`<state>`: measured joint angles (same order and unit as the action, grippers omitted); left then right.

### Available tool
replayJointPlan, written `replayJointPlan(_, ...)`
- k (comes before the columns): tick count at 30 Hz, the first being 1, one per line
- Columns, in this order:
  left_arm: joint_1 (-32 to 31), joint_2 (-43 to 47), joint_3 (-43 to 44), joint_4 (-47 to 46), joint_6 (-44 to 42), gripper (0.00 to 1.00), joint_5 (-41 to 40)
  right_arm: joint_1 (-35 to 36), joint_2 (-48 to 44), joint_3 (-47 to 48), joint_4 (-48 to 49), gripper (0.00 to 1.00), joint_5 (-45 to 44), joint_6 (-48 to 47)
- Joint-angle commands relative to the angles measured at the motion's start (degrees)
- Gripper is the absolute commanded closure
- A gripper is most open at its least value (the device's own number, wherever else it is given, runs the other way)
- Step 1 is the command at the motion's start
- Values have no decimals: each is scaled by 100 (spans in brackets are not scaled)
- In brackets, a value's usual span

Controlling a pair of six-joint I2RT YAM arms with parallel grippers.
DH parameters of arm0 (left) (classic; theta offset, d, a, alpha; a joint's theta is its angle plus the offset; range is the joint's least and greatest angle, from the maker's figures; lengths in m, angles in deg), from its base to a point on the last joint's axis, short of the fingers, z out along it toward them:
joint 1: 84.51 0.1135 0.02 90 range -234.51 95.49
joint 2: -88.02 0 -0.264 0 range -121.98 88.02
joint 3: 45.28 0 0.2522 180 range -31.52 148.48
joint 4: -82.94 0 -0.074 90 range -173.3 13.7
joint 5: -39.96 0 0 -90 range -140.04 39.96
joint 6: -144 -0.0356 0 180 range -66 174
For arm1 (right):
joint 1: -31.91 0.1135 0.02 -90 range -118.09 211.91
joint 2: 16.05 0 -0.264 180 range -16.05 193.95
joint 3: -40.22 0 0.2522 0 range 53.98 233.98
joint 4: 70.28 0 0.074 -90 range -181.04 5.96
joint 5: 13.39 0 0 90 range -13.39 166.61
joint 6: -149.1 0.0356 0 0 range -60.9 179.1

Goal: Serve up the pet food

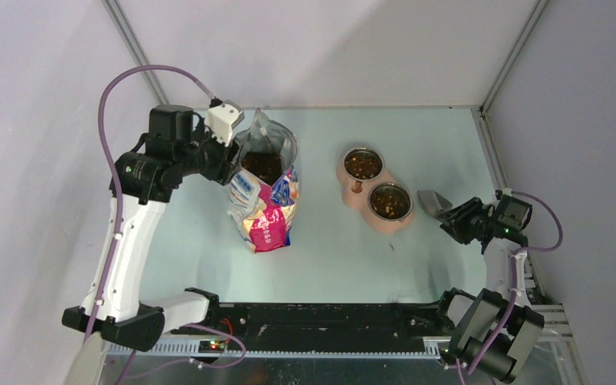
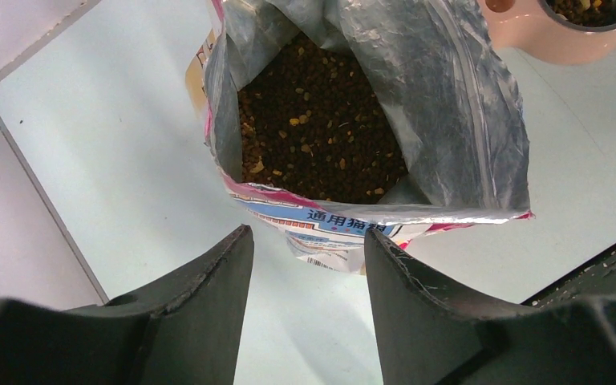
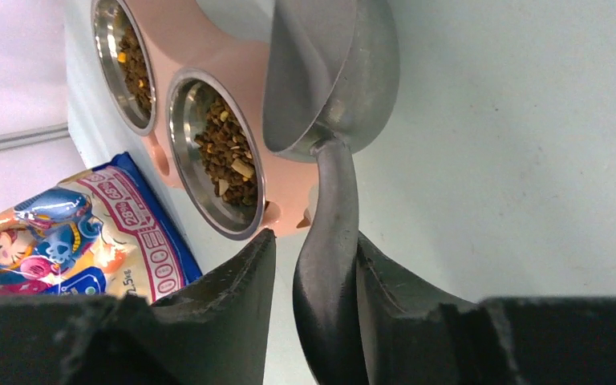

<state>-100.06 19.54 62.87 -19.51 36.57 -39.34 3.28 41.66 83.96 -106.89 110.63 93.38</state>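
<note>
The pet food shows as dark brown kibble inside the open printed bag [image 1: 269,216], seen in the top view [image 1: 263,164] and the left wrist view [image 2: 321,128]. More kibble fills both steel bowls [image 1: 363,164] [image 1: 390,200] of the pink feeder [image 1: 353,192], and it also shows in the right wrist view [image 3: 224,156]. My left gripper [image 2: 309,233] is open and empty, just short of the bag's near rim [image 2: 369,215]. My right gripper [image 3: 313,233] has its jaws around the handle of the empty grey scoop [image 3: 329,72]. The handle lies against one finger, with a gap to the other.
The scoop [image 1: 433,200] sits right of the feeder, close to the table's right edge rail [image 1: 489,152]. The bag stands at the centre left, leaning toward me. Grey walls close the table in at the back and on both sides.
</note>
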Motion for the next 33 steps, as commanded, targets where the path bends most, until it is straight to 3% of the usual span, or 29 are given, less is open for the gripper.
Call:
replayJointPlan(1,94,267,-3,-15,-22,40,-6,-39,84,35,-339,57,209,68)
replayJointPlan(11,262,610,-414,-39,-23,40,185,-143,-183,17,-1400,48,484,102)
replayJointPlan(22,268,588,-375,-54,-31,40,290,-258,-562,103,-3506,39,338,-86)
replayJointPlan(28,270,635,-413,-46,-39,40,282,-387,-238,1069,-2948,29,-86,-357)
replayJointPlan(33,274,649,-439,-146,-18,40,-156,825,-347,1807,-2070,26,-620,-787)
